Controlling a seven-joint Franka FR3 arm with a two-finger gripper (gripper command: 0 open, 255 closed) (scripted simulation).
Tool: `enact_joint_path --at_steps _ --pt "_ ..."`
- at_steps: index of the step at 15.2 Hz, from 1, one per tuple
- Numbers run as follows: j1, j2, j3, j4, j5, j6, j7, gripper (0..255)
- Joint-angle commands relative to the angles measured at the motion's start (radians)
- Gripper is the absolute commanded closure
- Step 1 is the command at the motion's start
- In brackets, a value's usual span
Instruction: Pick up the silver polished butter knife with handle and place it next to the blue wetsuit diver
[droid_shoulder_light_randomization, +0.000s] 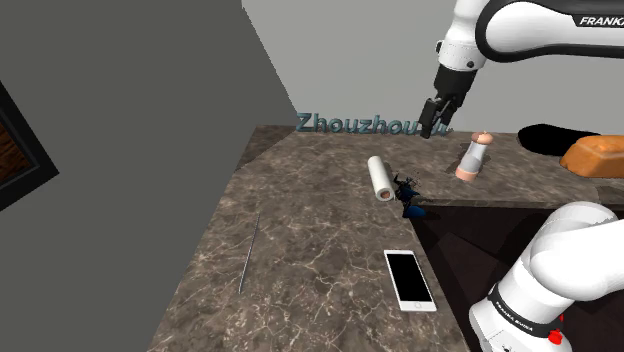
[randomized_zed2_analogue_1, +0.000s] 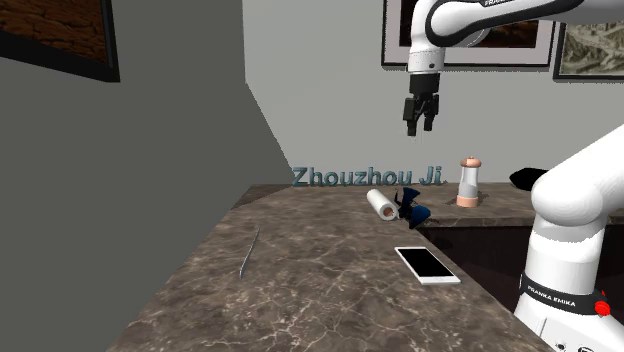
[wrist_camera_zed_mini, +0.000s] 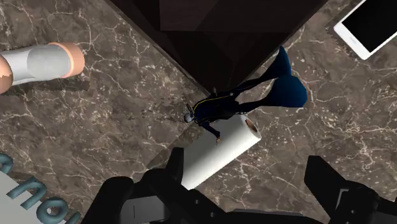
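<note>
Hovering high above the diver (droid_shoulder_light_randomization: 408, 195), hand (droid_shoulder_light_randomization: 433, 129) empty, fingers (wrist_camera_zed_mini: 324, 181) apart. Knife (droid_shoulder_light_randomization: 249, 250) lies well apart, thin and flat on the table (droid_shoulder_light_randomization: 320, 290): fingers may skid off it.

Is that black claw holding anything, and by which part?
Nothing is held: the end effector hangs open in the air, while the butter knife lies on the counter, away from it.

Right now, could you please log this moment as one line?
gripper: open, raised, empty | butter knife: on counter, untouched | diver: beside white roll
</note>
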Motion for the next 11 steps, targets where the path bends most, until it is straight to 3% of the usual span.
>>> enact_joint_path --at_steps 1,11 --pt "0.0 0.0 0.0 0.0 0.0 0.0 0.0 0" --pt "0.03 0.095 0.213 -0.053 0.157 0.097 0.354 0"
